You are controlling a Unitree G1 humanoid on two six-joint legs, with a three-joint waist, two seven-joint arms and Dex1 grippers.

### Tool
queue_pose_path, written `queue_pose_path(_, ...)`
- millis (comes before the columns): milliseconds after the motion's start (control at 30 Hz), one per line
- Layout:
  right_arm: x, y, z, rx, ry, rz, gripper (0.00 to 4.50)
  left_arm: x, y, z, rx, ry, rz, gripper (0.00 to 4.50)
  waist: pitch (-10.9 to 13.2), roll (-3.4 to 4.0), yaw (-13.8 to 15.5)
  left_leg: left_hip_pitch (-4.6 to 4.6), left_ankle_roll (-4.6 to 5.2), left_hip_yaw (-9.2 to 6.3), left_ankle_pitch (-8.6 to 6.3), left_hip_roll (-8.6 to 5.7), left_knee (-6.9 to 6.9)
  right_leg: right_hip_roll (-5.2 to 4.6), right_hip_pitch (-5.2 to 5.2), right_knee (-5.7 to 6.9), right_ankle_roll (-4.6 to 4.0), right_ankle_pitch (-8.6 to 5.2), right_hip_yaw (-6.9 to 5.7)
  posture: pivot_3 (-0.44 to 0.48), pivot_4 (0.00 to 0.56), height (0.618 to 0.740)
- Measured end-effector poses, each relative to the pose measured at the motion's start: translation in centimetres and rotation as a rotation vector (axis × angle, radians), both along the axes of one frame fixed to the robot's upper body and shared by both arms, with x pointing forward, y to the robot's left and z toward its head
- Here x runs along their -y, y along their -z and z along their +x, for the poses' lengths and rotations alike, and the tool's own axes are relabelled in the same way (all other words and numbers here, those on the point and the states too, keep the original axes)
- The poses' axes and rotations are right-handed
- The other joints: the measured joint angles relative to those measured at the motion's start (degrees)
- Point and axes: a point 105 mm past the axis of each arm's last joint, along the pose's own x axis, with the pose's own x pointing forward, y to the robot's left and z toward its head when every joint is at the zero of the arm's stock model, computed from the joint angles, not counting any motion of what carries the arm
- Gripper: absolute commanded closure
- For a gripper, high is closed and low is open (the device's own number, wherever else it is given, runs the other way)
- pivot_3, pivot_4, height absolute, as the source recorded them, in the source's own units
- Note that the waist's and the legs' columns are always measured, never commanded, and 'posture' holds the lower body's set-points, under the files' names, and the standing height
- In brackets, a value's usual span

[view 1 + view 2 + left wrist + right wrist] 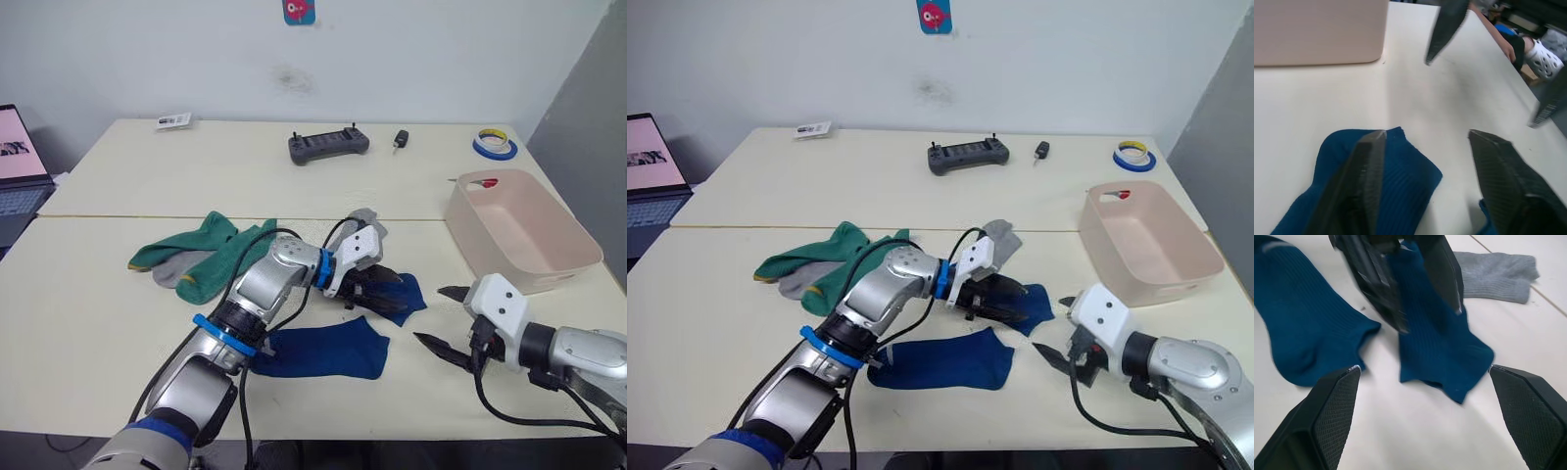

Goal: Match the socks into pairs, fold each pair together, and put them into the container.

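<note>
Two dark blue socks lie flat at the table's middle front, one [323, 352] nearer me and one [407, 294] just beyond it. My left gripper [377, 294] is open low over the farther one. To its right, my right gripper [446, 318] is open above bare table, facing both blue socks [1435, 342]. Two green socks [211, 250] lie overlapped on the left with a grey sock [176, 269] under them. Another grey sock [367, 220] lies behind my left gripper. The pink-beige container [519, 230] stands at the right.
A black controller [328, 147], a key fob [401, 139] and a tape roll [495, 145] lie at the back of the table. A card [173, 120] sits at the back left. A laptop [20, 166] stands off the left edge.
</note>
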Motion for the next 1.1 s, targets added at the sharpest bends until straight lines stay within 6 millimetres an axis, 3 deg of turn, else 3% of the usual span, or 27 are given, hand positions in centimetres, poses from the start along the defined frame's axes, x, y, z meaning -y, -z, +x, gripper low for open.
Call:
queue_pose_path(67,0.3,0.3,0.2,0.02,-0.013,-0.051,0.0,-2.1,-0.7,-0.1,0.05,0.009,0.004,0.07,0.0,0.01,-0.03,0.03,-0.03,-0.03,0.02,0.05,-0.01,0.06,0.01,0.01,0.0,0.0,-0.02,0.0,0.15,0.74)
queue_pose_path(300,1.0,2.8,1.3,0.084,-0.135,-0.274,0.0,-8.7,-1.5,-0.9,0.144,0.01,0.003,0.03,0.01,0.01,0.03,0.01,-0.01,0.01,0.01,0.13,0.03,0.01,0.0,-0.02,0.0,0.0,0.0,0.0,0.15,0.74)
queue_pose_path(500,0.5,3.7,3.1,0.155,-0.234,-0.367,0.0,-12.1,-3.2,-2.1,0.162,-0.017,-0.027,0.03,0.03,0.04,0.13,0.0,0.11,-0.06,-0.06,0.16,0.05,-0.08,0.02,0.01,0.0,0.0,0.0,0.0,0.15,0.74)
queue_pose_path(767,-0.5,4.7,4.7,0.197,-0.31,-0.401,0.0,-15.2,-3.2,-1.8,0.177,-0.176,-0.011,0.03,0.04,0.05,0.18,-0.03,0.12,-0.1,-0.07,0.17,0.07,-0.11,-0.01,0.03,-0.01,0.0,-0.01,0.0,0.15,0.74)
queue_pose_path(867,-1.4,5.0,4.7,0.201,-0.334,-0.379,0.59,-16.2,-3.2,-1.8,0.183,-0.217,0.005,0.0,0.04,0.06,0.14,-0.01,0.12,-0.12,-0.07,0.18,0.07,-0.11,-0.02,0.1,-0.01,0.0,-0.02,0.0,0.15,0.74)
queue_pose_path(1100,-2.1,5.9,4.7,0.183,-0.367,-0.365,3.03,-16.6,-2.8,-1.4,0.23,-0.236,0.037,0.0,0.04,0.06,0.16,0.0,0.12,-0.11,-0.07,0.17,0.09,-0.11,-0.01,0.14,-0.02,0.0,-0.03,0.0,0.15,0.74)
